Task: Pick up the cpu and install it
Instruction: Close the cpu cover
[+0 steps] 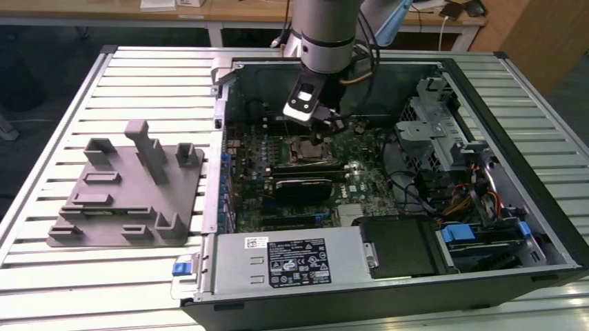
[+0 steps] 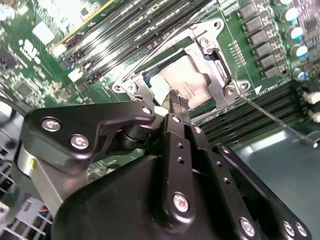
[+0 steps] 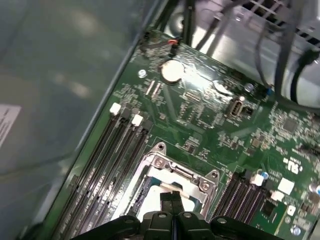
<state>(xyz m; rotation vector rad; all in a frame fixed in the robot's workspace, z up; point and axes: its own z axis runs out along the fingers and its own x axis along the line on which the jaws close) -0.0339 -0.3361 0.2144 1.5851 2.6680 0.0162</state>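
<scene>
UR arm's gripper [image 1: 324,131] is hanging inside the open PC case [image 1: 520,124] on the slatted table [image 1: 138,76], upper centre of the exterior view. In both wrist views its fingers are sitting pressed together, pinching nothing, tips right over the cpu [image 2: 189,80]. The cpu is lying flat in the motherboard socket [image 2: 207,37], metal frame around it. Tip-to-chip contact: can't tell. Grey fixture plate [image 1: 129,207] is standing on the table at the exterior view's left, well apart.

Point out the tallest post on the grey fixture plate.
The slim post near the middle of the plate's far edge in the exterior view. It rises well above the short blocks around it.
</scene>
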